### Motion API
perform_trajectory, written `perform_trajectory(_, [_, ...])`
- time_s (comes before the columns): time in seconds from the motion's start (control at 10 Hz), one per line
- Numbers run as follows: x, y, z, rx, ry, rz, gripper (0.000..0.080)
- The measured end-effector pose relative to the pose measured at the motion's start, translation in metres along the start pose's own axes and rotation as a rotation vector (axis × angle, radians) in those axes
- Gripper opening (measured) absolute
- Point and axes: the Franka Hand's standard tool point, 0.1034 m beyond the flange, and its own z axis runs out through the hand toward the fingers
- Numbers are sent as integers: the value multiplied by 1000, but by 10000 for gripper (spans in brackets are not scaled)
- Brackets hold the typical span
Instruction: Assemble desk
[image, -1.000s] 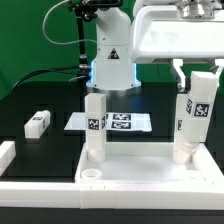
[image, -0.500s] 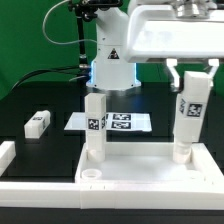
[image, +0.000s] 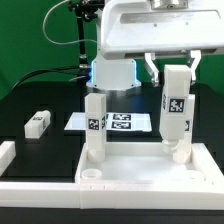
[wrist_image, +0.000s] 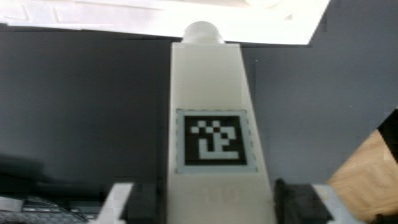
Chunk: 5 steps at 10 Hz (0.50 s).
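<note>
Gripper (image: 173, 70) clamped on upper end of white leg (image: 177, 112), foot at far corner of desk top (image: 135, 168) on the exterior view's right; risk of skewed seating or jamming from slight lean.

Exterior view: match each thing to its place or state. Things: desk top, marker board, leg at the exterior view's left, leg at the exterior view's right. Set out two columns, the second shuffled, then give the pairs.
Column one
1. desk top
2. marker board
3. leg at the exterior view's left
4. leg at the exterior view's right

Column two
a. held upright in the pincer
b. lying on its side on the black table
c. flat on the table, behind the desk top
d. nearest the camera, with an upright leg standing on it

Pairs: 1-d, 2-c, 3-b, 4-a
</note>
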Motion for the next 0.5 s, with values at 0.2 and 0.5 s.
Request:
perform_trajectory(0.2, [-9,-17,8,12,-18,1,288])
perform_trajectory(0.5, [-25,-33,23,22,-50,-6,288])
